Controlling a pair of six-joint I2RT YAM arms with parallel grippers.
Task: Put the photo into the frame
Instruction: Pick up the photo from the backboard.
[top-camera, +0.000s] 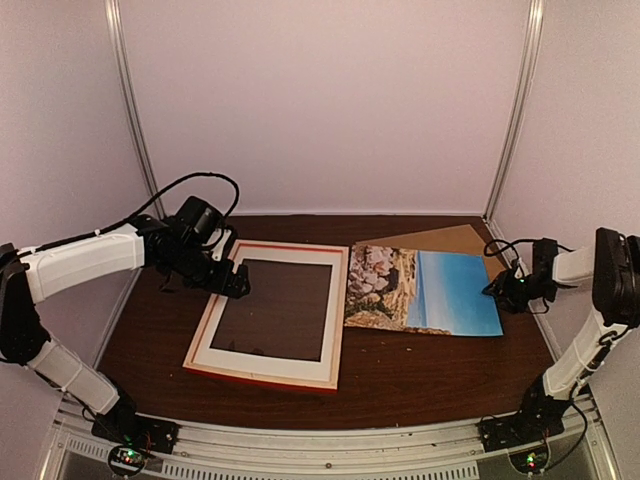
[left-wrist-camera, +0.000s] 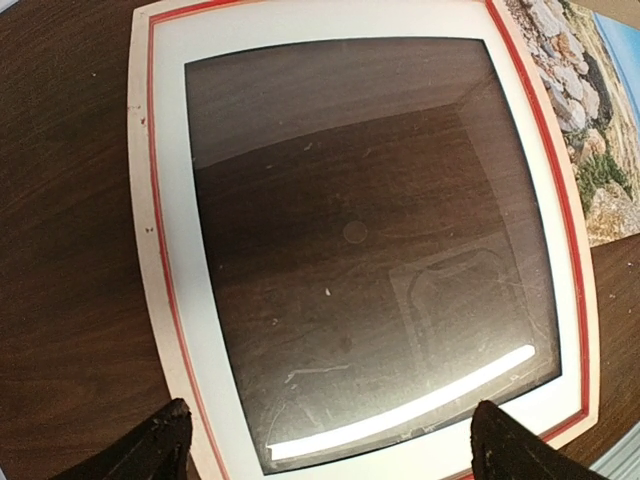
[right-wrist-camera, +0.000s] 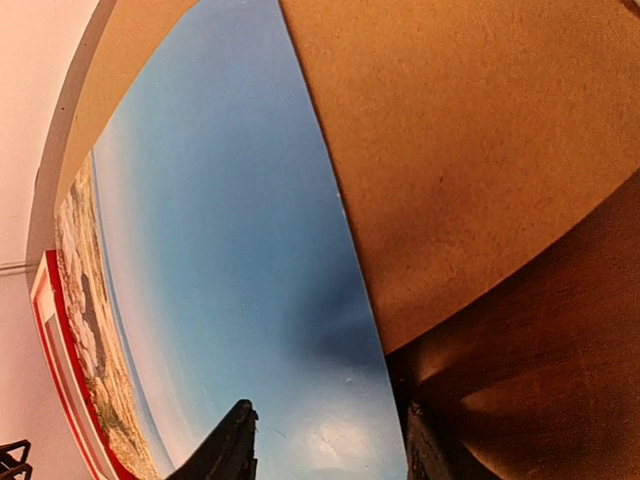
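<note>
The frame (top-camera: 200, 350) lies flat at the middle left, pale side up with a thin red line, and a white mat (top-camera: 335, 320) sits inside it. The photo (top-camera: 430, 292), blue sky and tan rocks, lies to its right. My left gripper (top-camera: 238, 286) hovers open over the frame's far left corner. In the left wrist view the frame (left-wrist-camera: 140, 200) fills the picture between my spread left gripper (left-wrist-camera: 335, 450). My right gripper (top-camera: 495, 291) is at the photo's right edge. In the right wrist view the right gripper (right-wrist-camera: 330, 450) straddles the edge of the photo (right-wrist-camera: 230, 250), jaws still apart.
A plain brown backing board (top-camera: 455, 240) lies under the photo's far side, large in the right wrist view (right-wrist-camera: 460, 130). Dark wooden table (top-camera: 420, 370) surrounds everything. White walls close off the back and sides, with the right wall close to my right arm.
</note>
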